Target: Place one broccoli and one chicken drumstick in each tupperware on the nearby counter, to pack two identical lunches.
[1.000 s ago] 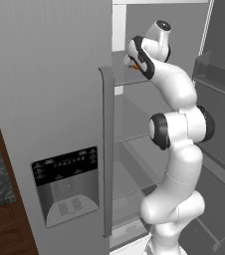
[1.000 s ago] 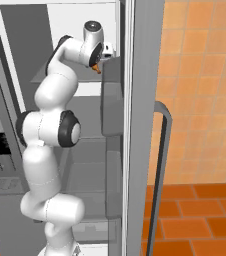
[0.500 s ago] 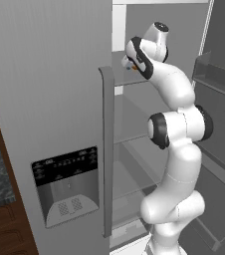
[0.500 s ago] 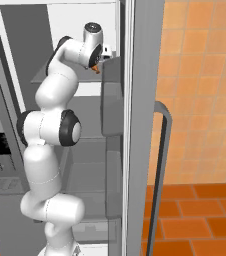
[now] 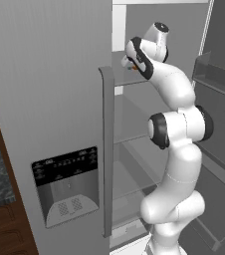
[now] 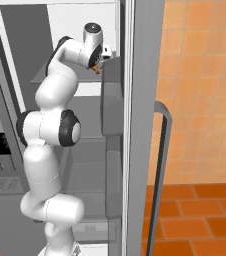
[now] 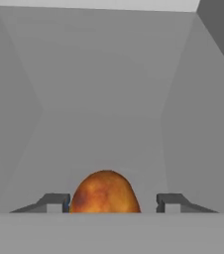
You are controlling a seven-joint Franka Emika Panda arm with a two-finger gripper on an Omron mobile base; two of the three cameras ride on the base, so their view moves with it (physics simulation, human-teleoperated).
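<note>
Inside the open fridge (image 5: 149,149), on its grey upper shelf (image 7: 109,144), the gripper (image 7: 111,203) brackets a chicken drumstick (image 7: 105,192): left finger touching, right standing off, grip uncertain. Glossy, rounded and light, it looks prone to slipping; squeezing across the meaty bulge seems safest.

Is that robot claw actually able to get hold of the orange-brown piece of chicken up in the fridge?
Probably yes. The chicken drumstick already sits between the gripper fingertips, with a gap on only one side and nothing blocking them on the fridge shelf.
</note>
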